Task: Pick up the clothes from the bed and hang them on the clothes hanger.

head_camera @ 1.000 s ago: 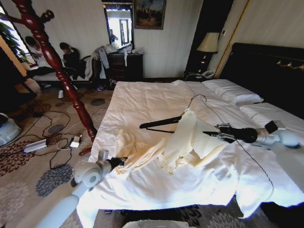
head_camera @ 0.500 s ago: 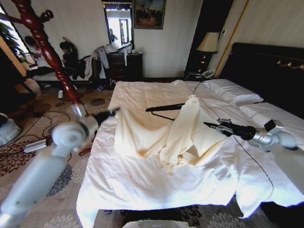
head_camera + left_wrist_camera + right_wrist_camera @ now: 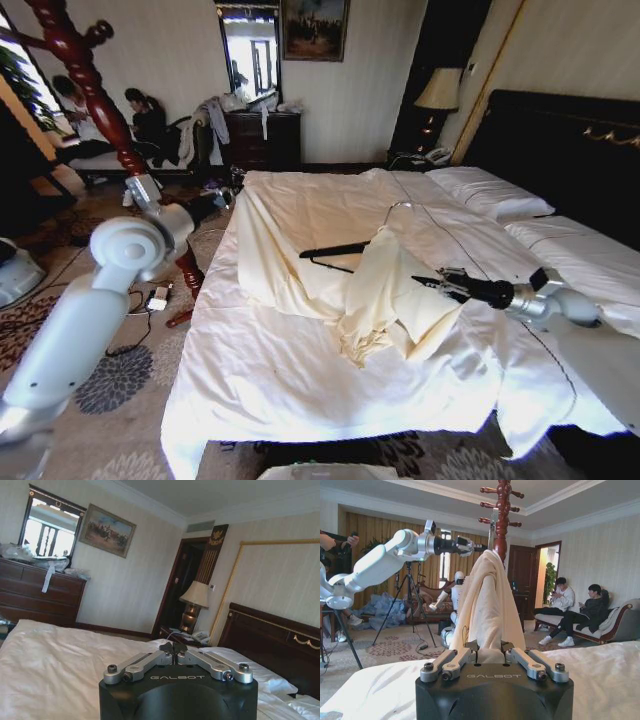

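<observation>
The left end effector (image 3: 222,199) sits at the upper left of the head view, raised over the left edge of the bed (image 3: 300,390). Its fingers are pinched together on a corner of the cream garment (image 3: 300,265), which stretches from there down to the middle of the frame. In the left wrist view the fingers (image 3: 165,656) meet at their tips.

The right end effector (image 3: 432,283) reaches in from the right edge of the head view. Its fingers are closed narrow on a fold of the garment, seen pinched between them in the right wrist view (image 3: 490,655).

The clothes hanger (image 3: 340,250) is held up above the bed at centre frame, with the garment draped over its right shoulder and its silver hook pointing toward the pillows
</observation>
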